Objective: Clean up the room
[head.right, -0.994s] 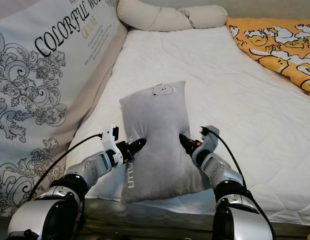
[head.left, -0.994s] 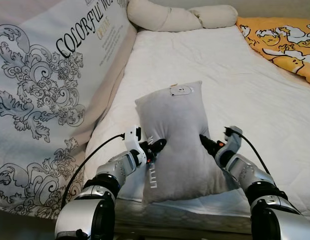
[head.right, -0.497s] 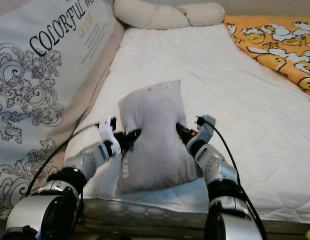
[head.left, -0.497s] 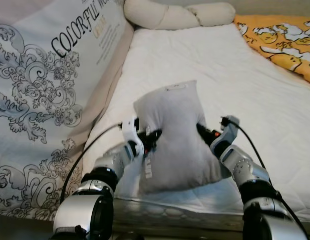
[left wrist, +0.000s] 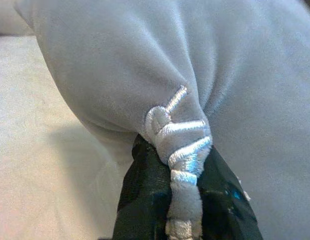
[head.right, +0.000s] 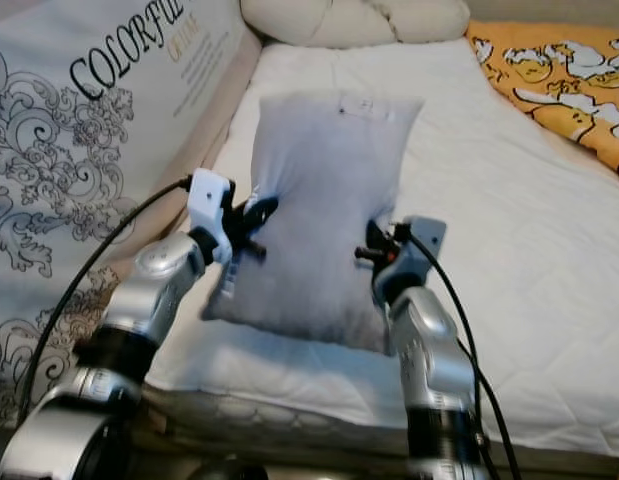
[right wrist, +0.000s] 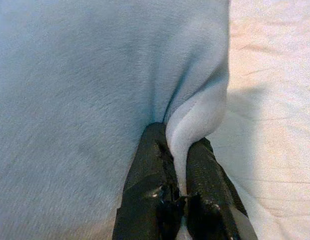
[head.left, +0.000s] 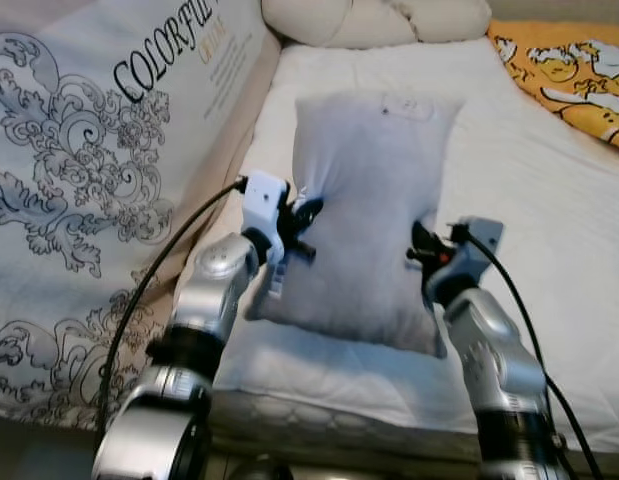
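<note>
We've got a soft, matt grey plush pillow [head.left: 369, 200] with glossy white stitching, on a quilted white cloth mattress [head.left: 549, 230]; our arms look shiny silver metal.

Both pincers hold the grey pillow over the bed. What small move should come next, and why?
Probably carry the grey pillow a little further toward the cream pillows at the head. The left pincer and right pincer each pinch an edge, so it is under control.

A printed white quilt [head.left: 99, 150] lies across the bed from an orange blanket [head.left: 574, 70].
</note>
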Tool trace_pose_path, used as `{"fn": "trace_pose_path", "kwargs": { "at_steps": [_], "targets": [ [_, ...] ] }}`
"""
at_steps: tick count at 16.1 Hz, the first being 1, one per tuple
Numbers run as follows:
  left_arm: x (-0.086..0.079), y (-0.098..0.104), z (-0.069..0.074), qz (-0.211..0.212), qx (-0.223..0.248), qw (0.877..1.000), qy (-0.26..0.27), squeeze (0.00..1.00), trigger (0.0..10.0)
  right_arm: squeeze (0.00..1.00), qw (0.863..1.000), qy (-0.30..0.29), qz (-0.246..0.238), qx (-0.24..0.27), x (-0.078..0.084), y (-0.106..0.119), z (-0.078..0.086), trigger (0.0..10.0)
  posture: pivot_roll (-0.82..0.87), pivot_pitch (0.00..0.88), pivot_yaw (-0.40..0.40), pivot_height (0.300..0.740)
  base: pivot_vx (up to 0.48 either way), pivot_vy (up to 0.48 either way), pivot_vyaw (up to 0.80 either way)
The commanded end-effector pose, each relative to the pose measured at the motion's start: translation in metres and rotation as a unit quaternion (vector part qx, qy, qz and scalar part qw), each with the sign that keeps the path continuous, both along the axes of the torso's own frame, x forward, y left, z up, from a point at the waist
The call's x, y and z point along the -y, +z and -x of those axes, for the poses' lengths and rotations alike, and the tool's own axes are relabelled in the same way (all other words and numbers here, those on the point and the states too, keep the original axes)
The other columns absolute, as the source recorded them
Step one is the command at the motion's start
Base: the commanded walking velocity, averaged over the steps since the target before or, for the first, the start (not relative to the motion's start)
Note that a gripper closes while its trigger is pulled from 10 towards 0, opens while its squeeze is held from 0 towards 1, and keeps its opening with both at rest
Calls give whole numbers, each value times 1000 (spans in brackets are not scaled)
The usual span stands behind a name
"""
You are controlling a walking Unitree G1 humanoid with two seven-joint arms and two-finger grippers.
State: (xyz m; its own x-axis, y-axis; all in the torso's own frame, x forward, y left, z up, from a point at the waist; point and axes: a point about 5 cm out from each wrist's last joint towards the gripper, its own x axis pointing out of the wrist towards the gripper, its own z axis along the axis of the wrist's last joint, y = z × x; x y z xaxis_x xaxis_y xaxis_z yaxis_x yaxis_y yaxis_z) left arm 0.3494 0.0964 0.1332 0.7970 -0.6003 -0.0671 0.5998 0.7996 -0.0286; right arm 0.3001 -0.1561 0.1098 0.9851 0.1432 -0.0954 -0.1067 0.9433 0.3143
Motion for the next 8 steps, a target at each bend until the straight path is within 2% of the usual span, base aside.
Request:
{"fn": "trace_pose_path", "kwargs": {
  "at_steps": [1, 3, 5, 7, 8],
  "targets": [
    [1, 13, 4, 5, 29, 1000, 8, 0, 0, 0, 1000, -4, -1, 23, -4, 15, 8, 0, -73, 0, 91, 740, 0, 0, 0],
    [2, 22, 9, 17, 54, 998, 23, 0, 0, 0, 999, -32, 9, 33, -3, 18, 21, 0, -72, 0, 94, 740, 0, 0, 0],
    [4, 23, 13, 13, 53, 998, 25, 0, 0, 0, 998, -49, 11, 30, 0, 18, 24, 0, -75, 0, 101, 740, 0, 0, 0],
    [9, 19, 16, -32, 61, 998, 8, 0, 0, 0, 997, -58, 30, 32, 3, 22, 25, 0, -75, 0, 99, 740, 0, 0, 0],
    [11, 20, 17, -46, 70, 996, 5, 0, 8627, 0, 997, -61, 38, 29, 3, 21, 25, 0, -80, 0, 100, 740, 0, 0, 0]
  ]
}}
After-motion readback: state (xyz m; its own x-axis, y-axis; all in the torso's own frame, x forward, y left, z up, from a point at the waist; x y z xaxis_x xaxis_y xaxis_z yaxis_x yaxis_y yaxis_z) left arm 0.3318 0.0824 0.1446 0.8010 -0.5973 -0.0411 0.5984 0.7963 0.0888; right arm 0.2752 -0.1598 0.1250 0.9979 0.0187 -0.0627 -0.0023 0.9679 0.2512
